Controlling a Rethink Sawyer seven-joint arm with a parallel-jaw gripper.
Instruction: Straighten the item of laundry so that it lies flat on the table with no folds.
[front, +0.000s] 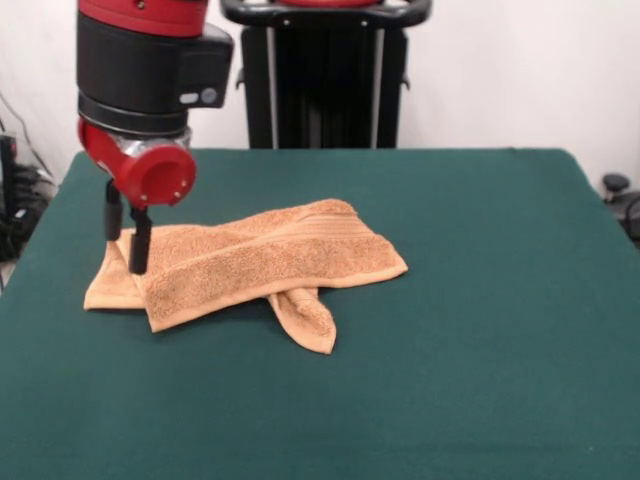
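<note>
One towel (262, 262), orange-tan and pretty rumpled, sits left of centre on the green bench (480, 330). It's folded over itself lengthwise, with a ribbed band showing near the right end, and a tongue of cloth pokes out from under the front edge toward the camera, so there's at least one tuck underneath that has to come out. The left end fans into two layers, and the gripper's fingers show in front of it: they're wide open and well above the cloth, not holding any of it. My guess is a corner grab would be for peeling the top flap back so the thing opens out. No bins, baskets or other containers anywhere, just towel and bench.
</note>
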